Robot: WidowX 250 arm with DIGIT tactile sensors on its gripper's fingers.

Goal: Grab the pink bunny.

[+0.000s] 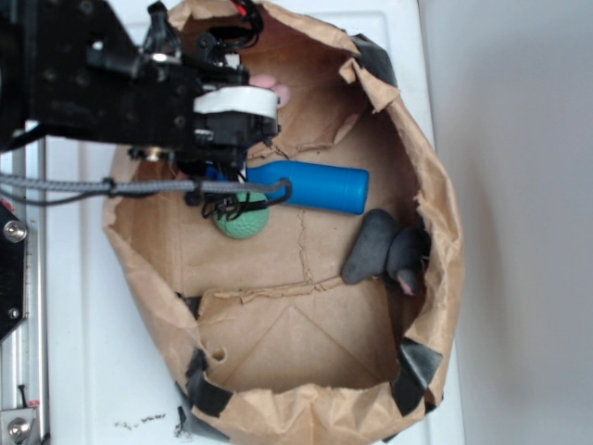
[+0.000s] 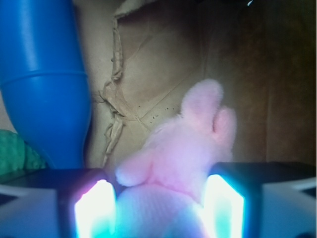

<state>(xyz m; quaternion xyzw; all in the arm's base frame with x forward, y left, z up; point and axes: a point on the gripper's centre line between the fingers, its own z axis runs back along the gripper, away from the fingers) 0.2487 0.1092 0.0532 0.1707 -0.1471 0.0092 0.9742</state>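
Pink bunny (image 2: 183,148) sits between the gripper (image 2: 159,208) fingers (image 2: 96,208), which clasp it, beside the blue bottle (image 2: 47,79) in the paper bag (image 1: 306,371).

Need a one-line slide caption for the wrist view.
Wrist view: pink bunny between the end effector's glowing fingers, blue bottle at left, brown paper bag behind.

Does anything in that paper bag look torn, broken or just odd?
Yes. The paper bag is ragged: its rim is torn and patched with black tape, and there's a small hole in the lining. The toys look undamaged.
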